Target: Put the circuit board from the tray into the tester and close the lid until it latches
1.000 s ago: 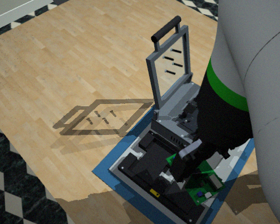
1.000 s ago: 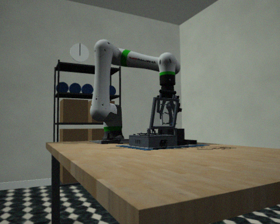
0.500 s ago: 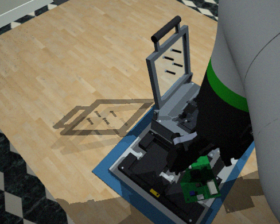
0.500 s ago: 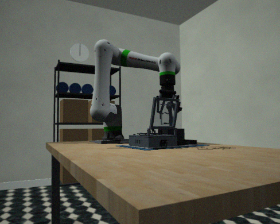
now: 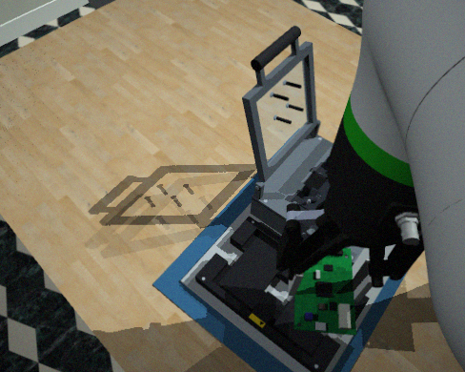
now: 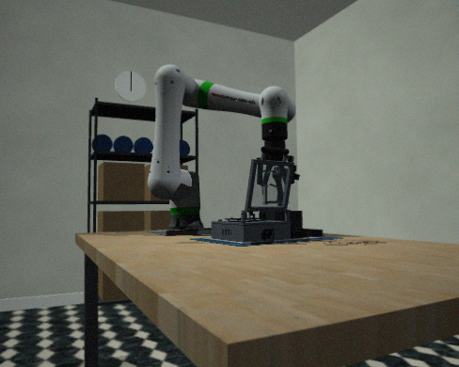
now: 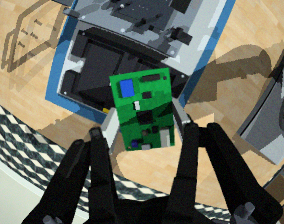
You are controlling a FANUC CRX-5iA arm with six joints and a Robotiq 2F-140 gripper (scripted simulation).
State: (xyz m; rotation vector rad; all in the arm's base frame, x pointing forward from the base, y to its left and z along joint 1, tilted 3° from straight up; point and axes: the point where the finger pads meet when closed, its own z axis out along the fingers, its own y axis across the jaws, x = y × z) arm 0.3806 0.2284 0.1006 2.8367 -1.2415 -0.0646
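Observation:
The green circuit board (image 5: 330, 296) hangs face up between the fingers of my gripper (image 5: 334, 281), above the black tray (image 5: 256, 281). In the wrist view the board (image 7: 145, 110) sits between my two fingertips, gripped at its long edges; its white connector (image 7: 165, 137) is at the end nearest the wrist. The grey tester (image 5: 294, 176) stands beyond the tray, its lid (image 5: 282, 105) upright and open with the black handle (image 5: 276, 48) on top. The hook is not clear to see.
Tray and tester rest on a blue mat (image 5: 209, 248) on the wooden table. My arm's large white link (image 5: 428, 119) blocks the right side of the top view. A shelf with boxes (image 6: 126, 188) stands behind the table.

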